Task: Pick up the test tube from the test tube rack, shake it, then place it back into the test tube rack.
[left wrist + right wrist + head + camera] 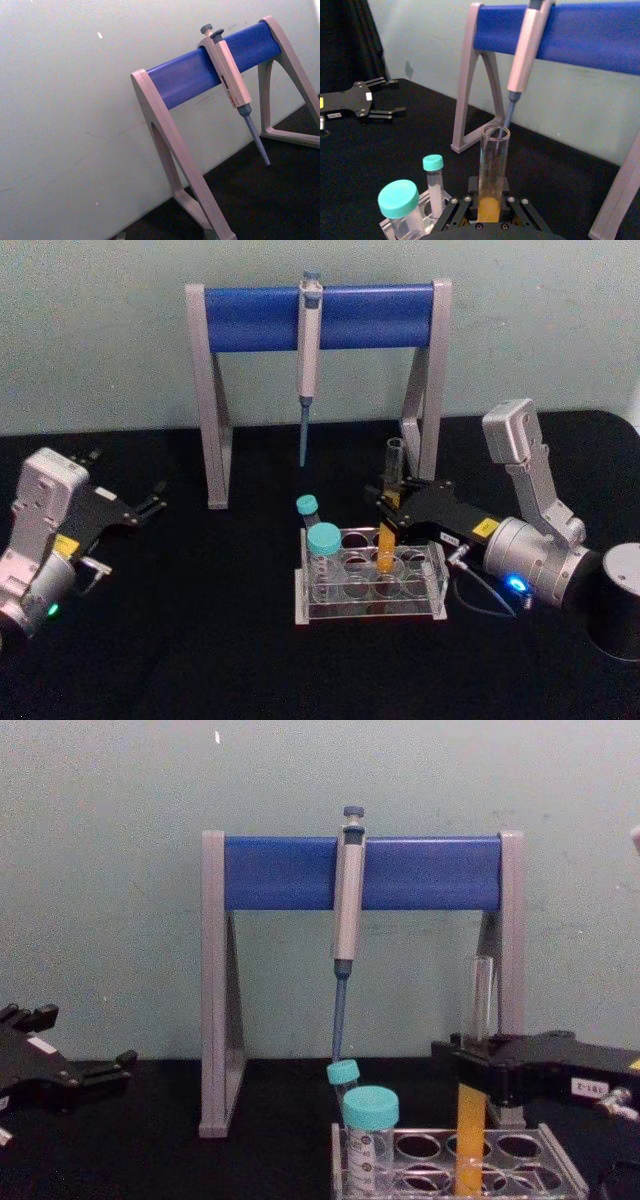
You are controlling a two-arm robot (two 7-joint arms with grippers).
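Though right end effector [388, 508] grips it, test tube [394, 462] sits in rack [370, 615].
Slanted lift could jam it; left end effector [152, 504] wide.

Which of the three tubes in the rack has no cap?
The tall test tube with orange liquid, in the right tool; the wide vial and slim vial wear teal caps.

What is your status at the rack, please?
Left gripper open, parked left. Right gripper shut on the test tube, mid-height. Tube foot seated in the rack. Nothing blocking; capped vials stand in the rack's left holes.
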